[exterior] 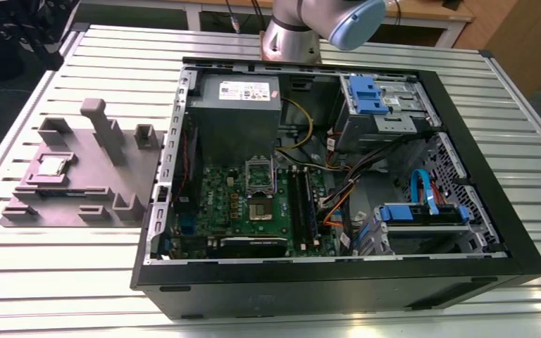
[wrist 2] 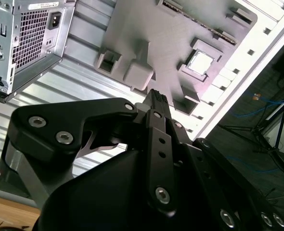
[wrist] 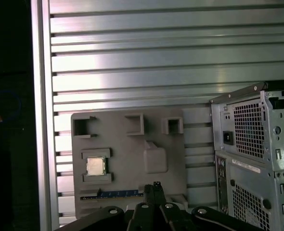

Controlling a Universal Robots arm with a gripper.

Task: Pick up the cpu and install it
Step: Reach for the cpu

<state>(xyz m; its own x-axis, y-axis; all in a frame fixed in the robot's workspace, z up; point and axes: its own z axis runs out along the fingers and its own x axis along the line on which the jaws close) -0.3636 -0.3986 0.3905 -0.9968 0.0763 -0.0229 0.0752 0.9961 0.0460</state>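
Exterior view
- Cpu [exterior: 53,166]: flat in a square pocket of the grey holder [exterior: 92,179], at 9 o'clock from the computer case [exterior: 346,289], well apart from the socket [exterior: 259,176].
- Holder: on the slatted table [exterior: 64,282], just beside the case wall.
- Socket: on the green board [exterior: 223,204] inside the open case, at 6 o'clock from the power supply [exterior: 237,116].
- Arm [exterior: 322,21]: at 12 o'clock from the case, over the far part of the table.

Second wrist view
- Gripper [wrist 2: 156,97]: fingers pressed together, nothing pinched, hanging above the holder [wrist 2: 147,29] and apart from it.
- Cpu [wrist 2: 200,63]: silvery top up, seated in its pocket, near the fingertips but untouched.
- Case [wrist 2: 31,33]: rear grille and power inlet beside the holder, on the table [wrist 2: 84,62].

First wrist view
- Gripper [wrist: 156,185]: tips together, over the holder [wrist: 127,154] edge nearest the camera.
- Cpu [wrist: 95,166]: in its pocket, apart from the tips, beside a raised rounded block [wrist: 155,159].
- Memory stick [wrist: 118,193]: lying in a slot of the holder between the cpu and the gripper.
- Case [wrist: 248,144]: rear panel just beside the holder, on the table [wrist: 132,57].
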